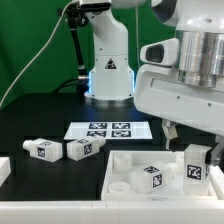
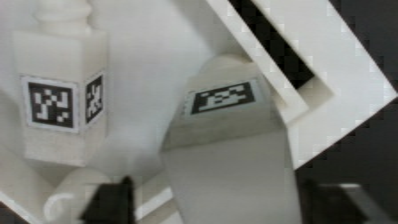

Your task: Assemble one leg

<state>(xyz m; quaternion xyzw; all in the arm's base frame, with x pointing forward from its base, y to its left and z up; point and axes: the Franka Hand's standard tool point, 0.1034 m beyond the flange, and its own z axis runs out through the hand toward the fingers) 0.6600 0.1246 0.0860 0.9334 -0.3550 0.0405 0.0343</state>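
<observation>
Gripper (image 1: 178,140) opening around stubby white plastic tagged leg (image 1: 196,165) at the raised-rim white square panel's (image 1: 125,168) corner on the black worktop (image 1: 40,110): seating step, next needs twisting in.

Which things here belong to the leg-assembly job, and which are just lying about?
Job: end leg and middle leg, both on the white panel.
Lying about: loose leg, second loose leg, marker board.

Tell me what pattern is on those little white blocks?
Each leg carries a black-and-white square tag, clearest in the wrist view.
</observation>
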